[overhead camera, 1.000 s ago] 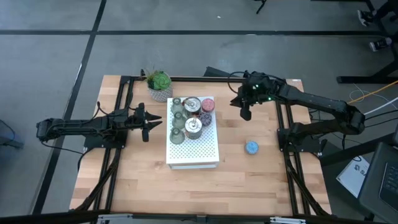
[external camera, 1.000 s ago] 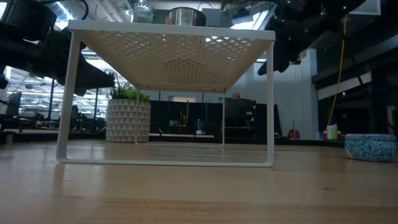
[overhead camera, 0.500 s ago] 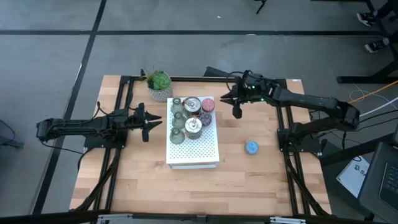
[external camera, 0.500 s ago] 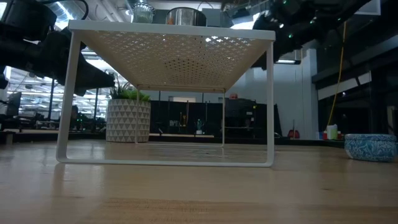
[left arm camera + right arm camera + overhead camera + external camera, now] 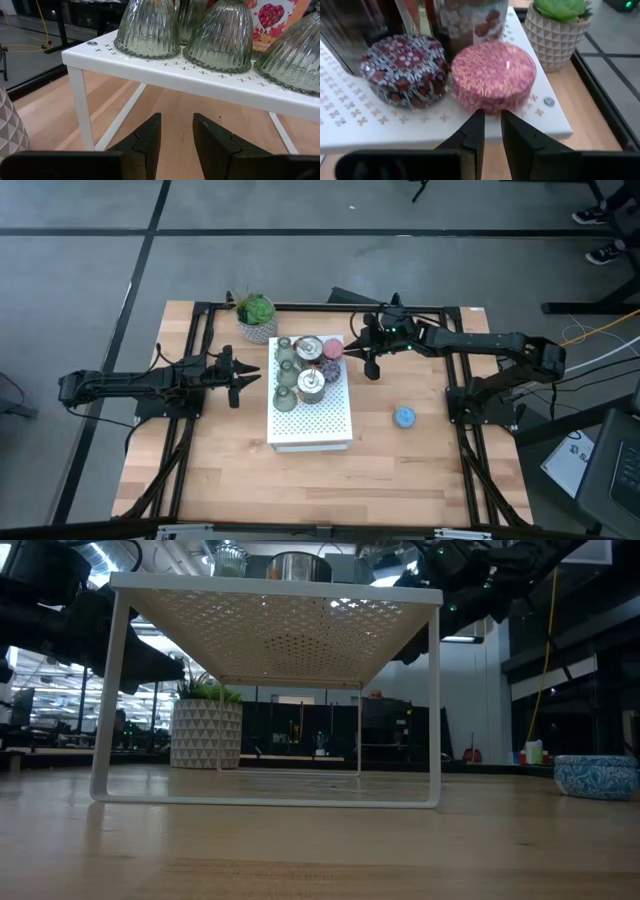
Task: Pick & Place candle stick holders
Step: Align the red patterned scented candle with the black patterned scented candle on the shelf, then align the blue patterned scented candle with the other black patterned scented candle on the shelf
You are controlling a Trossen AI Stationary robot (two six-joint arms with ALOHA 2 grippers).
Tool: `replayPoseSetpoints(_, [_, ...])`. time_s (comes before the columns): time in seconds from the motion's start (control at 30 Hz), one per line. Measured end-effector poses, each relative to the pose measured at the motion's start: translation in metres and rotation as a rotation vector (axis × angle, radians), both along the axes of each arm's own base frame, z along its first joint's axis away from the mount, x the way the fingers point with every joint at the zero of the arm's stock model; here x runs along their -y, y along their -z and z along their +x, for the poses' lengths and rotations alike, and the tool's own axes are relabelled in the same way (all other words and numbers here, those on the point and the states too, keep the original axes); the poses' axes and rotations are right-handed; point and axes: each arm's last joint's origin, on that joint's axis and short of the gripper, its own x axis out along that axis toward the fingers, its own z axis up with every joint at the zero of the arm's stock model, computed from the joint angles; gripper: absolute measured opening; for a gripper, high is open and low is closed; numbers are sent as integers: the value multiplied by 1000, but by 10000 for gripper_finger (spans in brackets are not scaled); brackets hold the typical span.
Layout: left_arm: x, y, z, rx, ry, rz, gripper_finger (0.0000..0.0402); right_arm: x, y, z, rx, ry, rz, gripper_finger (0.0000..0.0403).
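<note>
Several candle stick holders stand on the white perforated shelf [image 5: 320,425]: olive-green glass ones [image 5: 285,370] [image 5: 147,25], two silvery round ones [image 5: 307,348], a pink one [image 5: 333,349] [image 5: 492,75] and a dark purple patterned one [image 5: 402,70]. A blue holder [image 5: 404,417] rests on the table to the shelf's right. My right gripper [image 5: 368,368] [image 5: 492,117] hovers just right of the shelf's far right corner. It points at the pink holder, and its fingers stand a narrow gap apart with nothing between them. My left gripper [image 5: 245,373] [image 5: 177,122] waits open, left of the shelf.
A green plant in a white patterned pot [image 5: 257,315] [image 5: 560,25] stands at the far edge, just behind the shelf's far left corner. Bare wood lies near the table's front edge and around the blue holder [image 5: 597,775].
My right gripper has moved toward the table's left, from beyond the blue holder's far side up to the shelf's far right corner. It has sunk a little and tipped further downward. Its finger gap looks unchanged. The holders have stayed put.
</note>
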Motion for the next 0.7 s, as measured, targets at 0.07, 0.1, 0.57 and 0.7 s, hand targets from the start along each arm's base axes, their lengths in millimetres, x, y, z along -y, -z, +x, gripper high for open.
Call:
replayPoseSetpoints(0.07, [0,0,0,0,0,0,107,-1,0,1,10,-4,-4,66])
replayPoseSetpoints(0.1, [0,0,0,0,0,0,107,-1,-1,2,17,-5,-6,66])
replayPoseSetpoints(0.57, [0,0,0,0,0,0,107,-9,-28,-13,-195,-3,87,66])
replayPoseSetpoints(0.7, [0,0,0,0,0,0,107,-17,-38,-23,-294,-39,126,66])
